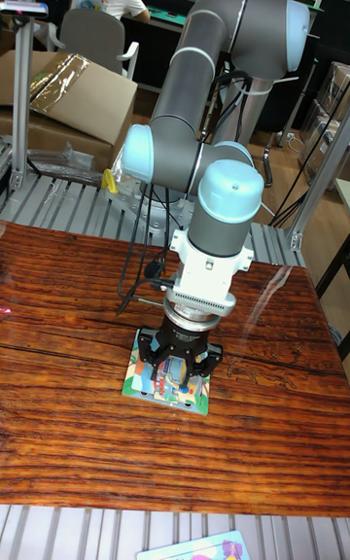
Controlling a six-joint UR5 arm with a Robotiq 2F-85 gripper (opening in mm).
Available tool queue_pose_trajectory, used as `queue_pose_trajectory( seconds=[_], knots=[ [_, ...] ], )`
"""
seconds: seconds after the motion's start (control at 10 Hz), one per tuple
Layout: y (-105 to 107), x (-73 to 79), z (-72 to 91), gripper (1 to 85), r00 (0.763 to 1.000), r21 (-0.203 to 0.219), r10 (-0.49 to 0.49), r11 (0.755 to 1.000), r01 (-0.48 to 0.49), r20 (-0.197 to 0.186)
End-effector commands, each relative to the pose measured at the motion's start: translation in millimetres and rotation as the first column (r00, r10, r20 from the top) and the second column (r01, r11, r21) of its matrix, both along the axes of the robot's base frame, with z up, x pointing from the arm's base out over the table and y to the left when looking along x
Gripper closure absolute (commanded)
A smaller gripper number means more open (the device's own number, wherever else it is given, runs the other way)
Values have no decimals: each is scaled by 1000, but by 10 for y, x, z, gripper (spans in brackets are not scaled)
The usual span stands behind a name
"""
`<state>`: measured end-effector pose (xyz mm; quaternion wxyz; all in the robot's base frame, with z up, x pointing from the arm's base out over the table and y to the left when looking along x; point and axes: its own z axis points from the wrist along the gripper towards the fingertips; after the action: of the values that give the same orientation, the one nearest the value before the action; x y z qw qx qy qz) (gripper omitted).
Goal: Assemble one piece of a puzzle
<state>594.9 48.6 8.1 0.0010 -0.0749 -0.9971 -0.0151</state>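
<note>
Hovering over the puzzle board point(146, 387) on the wooden table point(78, 327).
My gripper point(178, 372) points straight down, directly above the board's centre; finger opening and contents: I cannot tell.

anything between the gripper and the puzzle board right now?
Nothing visible. The gripper hangs straight over the puzzle board on the wooden table, its fingers right at the board's surface. The table around the board looks bare. Whether a piece sits between the fingers cannot be told from this view; the gripper body hides that spot.

grey arm point(209, 64), pale blue joint caps, black cable; black fingers point(158, 359)
</note>
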Motion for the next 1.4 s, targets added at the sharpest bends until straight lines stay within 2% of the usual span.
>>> queue_pose_trajectory(
  seconds=[0.0,0.3,0.5,1.0,1.3],
  knots=[
    [4,22,44,357,1000,11,-7,1000,7,0],
    [-14,49,95,413,1000,6,-15,1000,15,-1],
    [-23,107,116,540,1000,8,-29,1000,29,6],
    [-142,157,127,820,998,-31,-61,998,61,-2],
    [-189,289,117,843,998,-39,-51,998,52,20]
  ],
)
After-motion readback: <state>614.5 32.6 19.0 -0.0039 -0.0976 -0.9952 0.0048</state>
